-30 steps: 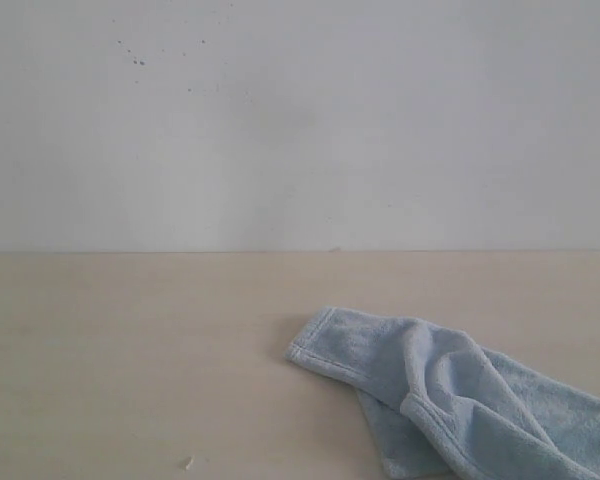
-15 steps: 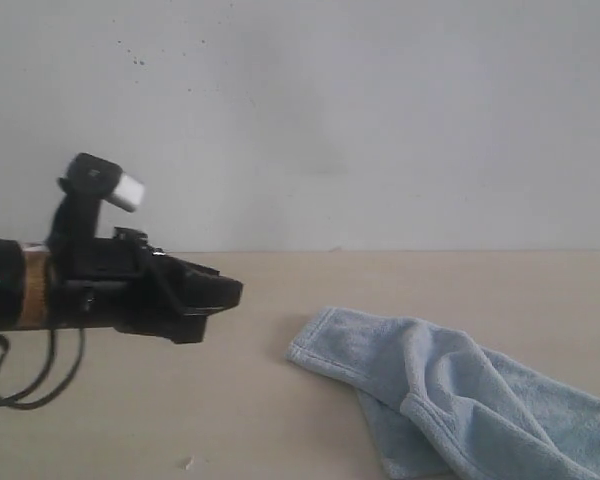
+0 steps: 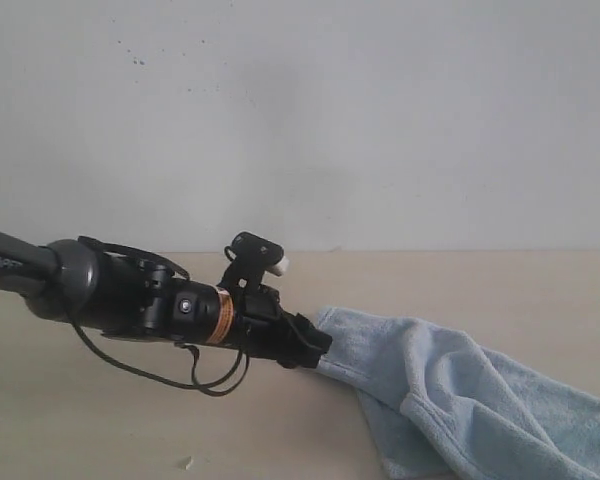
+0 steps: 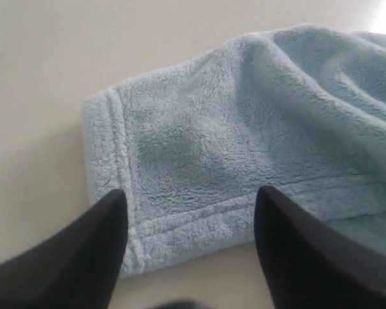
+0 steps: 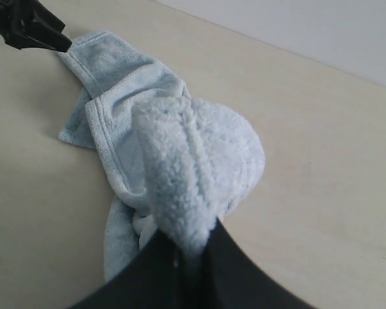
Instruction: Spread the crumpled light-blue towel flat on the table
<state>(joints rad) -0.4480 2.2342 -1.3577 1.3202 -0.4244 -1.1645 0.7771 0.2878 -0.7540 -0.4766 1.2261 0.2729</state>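
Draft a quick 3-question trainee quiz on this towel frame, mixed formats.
1. True or false: the left tool is shut on the towel.
2. Which one pinches a raised fold of the towel? A) the one nearing the hem B) right tool C) neither
3. Fill in: the left tool's open jaws straddle the towel's hemmed ____, which lies on the table.

Key: 1 false, its jaws stand open; 2 B; 3 corner.

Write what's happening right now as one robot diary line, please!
left gripper: open, over towel corner | right gripper: shut on towel fold | towel: crumpled on table | spread: not yet
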